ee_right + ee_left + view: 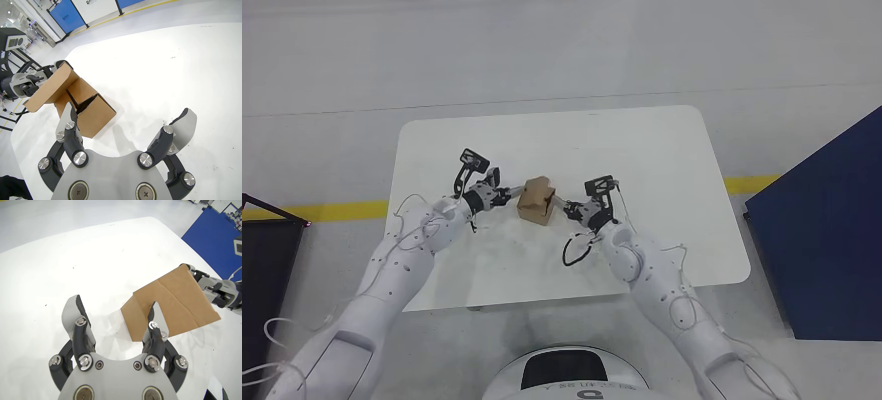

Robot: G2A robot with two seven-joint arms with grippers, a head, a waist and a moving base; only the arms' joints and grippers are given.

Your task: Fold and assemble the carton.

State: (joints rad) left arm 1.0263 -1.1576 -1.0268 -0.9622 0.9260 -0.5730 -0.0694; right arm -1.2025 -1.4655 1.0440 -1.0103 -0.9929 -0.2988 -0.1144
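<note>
White, round-cornered counter (662, 150) is being used as the work surface, with pale floor and a yellow floor line (342, 210) lying beyond it. Near the counter's middle the brown carton (537, 200) is resting, only partly formed: body standing, top open, one large flap (49, 89) raised and leaning outward.

The carton is being flanked by both arms, one at each side. This is probably so that it is being braced on one side while being folded from the other.

- The left gripper (119, 315) is being held with its fingers spread wide and nothing clamped. One finger (156, 313) is lying against the carton's outer face; contact is probable, not certain.
- The right gripper (128, 117) is likewise being held spread, with nothing between the fingers. One finger (70, 113) is being kept at the edge of the open top, beside the gap between panels.

Judgement: the flap-folding stage is being worked, and closure is not yet made. The raised flap is likely to be springing back unless it is being pressed down firmly.
</note>
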